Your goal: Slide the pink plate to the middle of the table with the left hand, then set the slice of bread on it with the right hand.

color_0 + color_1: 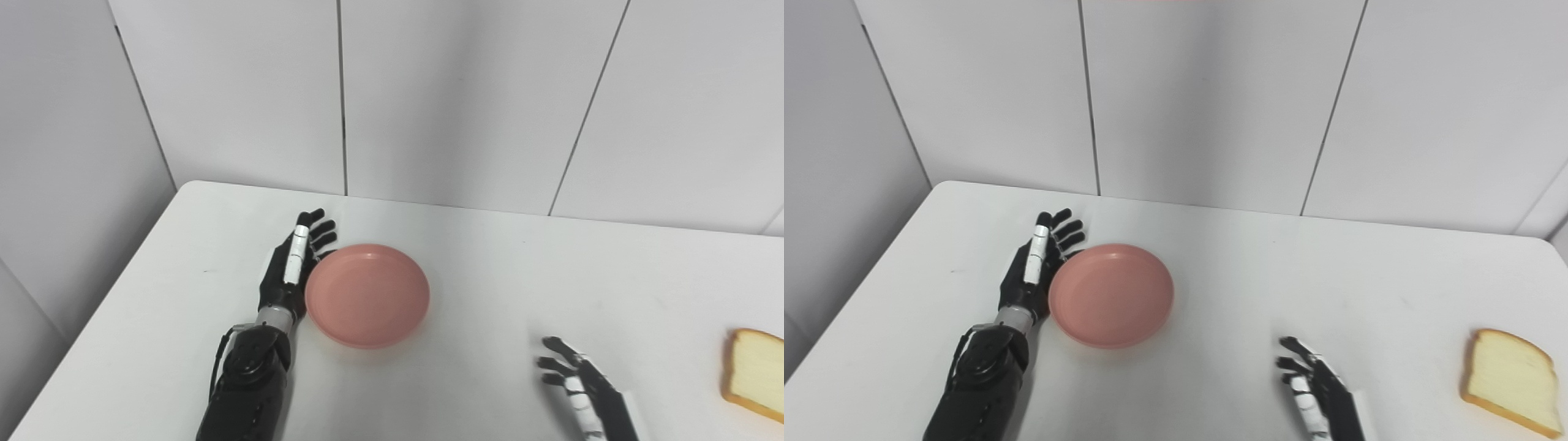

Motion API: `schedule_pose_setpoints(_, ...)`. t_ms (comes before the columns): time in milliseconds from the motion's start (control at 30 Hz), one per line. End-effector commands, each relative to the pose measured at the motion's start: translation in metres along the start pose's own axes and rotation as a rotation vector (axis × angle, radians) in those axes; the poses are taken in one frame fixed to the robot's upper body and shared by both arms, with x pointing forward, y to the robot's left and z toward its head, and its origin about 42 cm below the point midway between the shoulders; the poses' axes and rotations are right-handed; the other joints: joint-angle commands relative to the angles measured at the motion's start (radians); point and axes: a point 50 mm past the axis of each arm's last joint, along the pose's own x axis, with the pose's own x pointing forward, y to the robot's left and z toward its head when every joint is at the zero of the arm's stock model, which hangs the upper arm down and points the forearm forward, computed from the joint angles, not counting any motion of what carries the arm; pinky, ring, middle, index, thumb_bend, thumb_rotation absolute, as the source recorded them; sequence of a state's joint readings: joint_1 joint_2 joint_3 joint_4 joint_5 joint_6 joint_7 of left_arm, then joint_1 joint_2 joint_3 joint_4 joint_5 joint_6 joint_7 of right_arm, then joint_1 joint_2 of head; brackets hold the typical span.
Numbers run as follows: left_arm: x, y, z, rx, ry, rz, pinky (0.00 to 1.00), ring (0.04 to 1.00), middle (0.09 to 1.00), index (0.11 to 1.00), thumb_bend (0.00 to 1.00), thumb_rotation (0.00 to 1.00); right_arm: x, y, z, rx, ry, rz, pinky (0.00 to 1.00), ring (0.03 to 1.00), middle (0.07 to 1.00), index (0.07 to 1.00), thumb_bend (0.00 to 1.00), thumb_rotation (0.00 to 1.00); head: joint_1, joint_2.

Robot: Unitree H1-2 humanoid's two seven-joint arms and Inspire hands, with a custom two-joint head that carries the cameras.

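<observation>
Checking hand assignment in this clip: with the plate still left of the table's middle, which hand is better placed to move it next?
Left. The left hand lies flat against the pink plate's left rim, ready to push it right. The right hand sits apart from it, open, nearer the bread slice.

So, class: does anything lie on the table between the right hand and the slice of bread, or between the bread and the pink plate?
Nothing visible does. Only bare white table separates the right hand from the slice of bread at the right edge, and the bread from the pink plate, where the left hand rests at its left rim.
</observation>
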State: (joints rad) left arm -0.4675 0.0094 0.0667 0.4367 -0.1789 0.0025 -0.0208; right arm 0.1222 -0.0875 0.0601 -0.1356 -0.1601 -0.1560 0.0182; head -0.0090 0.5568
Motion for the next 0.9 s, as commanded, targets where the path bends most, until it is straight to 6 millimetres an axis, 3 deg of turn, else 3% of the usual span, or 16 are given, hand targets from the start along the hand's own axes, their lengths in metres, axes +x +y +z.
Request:
schedule_pose_setpoints(0, -0.004, -0.006, -0.011, -0.008, 0.057, -0.029, 0.75, 0.843, 0.813, 0.831, 0.78, 0.90, 0.002, 0.008, 0.012, 0.001, -0.026, -0.005, 0.69, 0.747, 0.843, 0.768, 0.62, 1.00, -0.011, 0.003)
schedule_pose_setpoints(333, -0.004, -0.011, -0.016, -0.016, 0.082, -0.066, 0.71, 0.840, 0.807, 0.849, 0.77, 0.88, 0.011, 0.038, 0.020, -0.028, -0.016, -0.036, 0.67, 0.727, 0.857, 0.766, 0.61, 1.00, -0.169, 0.017)
schedule_pose_setpoints(867, -0.007, -0.018, -0.026, -0.048, 0.117, -0.102, 0.74, 0.828, 0.806, 0.831, 0.81, 0.88, 0.028, 0.067, 0.019, -0.012, -0.028, -0.012, 0.69, 0.745, 0.836, 0.761, 0.56, 1.00, -0.282, 0.018)
